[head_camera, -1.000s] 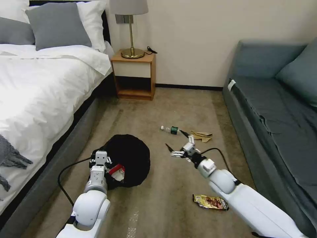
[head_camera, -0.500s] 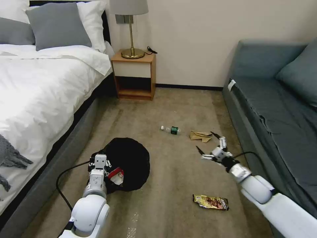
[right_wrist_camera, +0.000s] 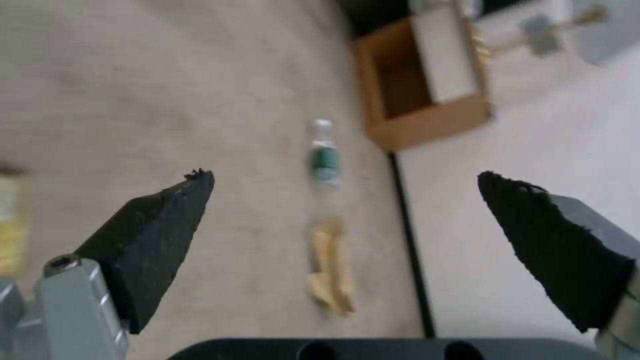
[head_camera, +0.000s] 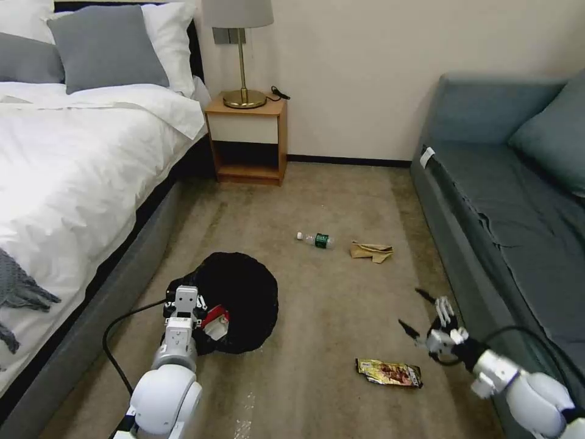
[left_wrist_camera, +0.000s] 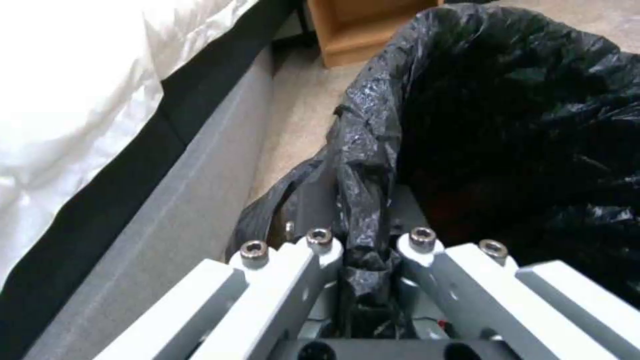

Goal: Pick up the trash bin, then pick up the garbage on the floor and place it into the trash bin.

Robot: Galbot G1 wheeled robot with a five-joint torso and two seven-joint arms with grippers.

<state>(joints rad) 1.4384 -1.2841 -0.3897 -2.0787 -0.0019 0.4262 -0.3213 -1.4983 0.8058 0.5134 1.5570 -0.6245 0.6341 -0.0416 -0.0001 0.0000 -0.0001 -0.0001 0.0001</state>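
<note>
Two grippers: left gripper (left_wrist_camera: 363,245) was clamped on the trash bin (head_camera: 241,302) rim bag, red-white wrapper (head_camera: 215,321) just inside. Right gripper (head_camera: 420,312) hung spread wide, empty; snack wrapper (head_camera: 389,372) lay near below, bottle (right_wrist_camera: 324,156) and tan paper (right_wrist_camera: 330,272) well ahead.

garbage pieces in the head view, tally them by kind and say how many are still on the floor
red-white wrapper: 1, in the trash bin, whose rim the left gripper clamps
brown-gold snack wrapper: 1, on the floor near the open right gripper
clear bottle: 1, floor
tan paper: 1, floor
Total: 4, with 3 on the floor
</note>
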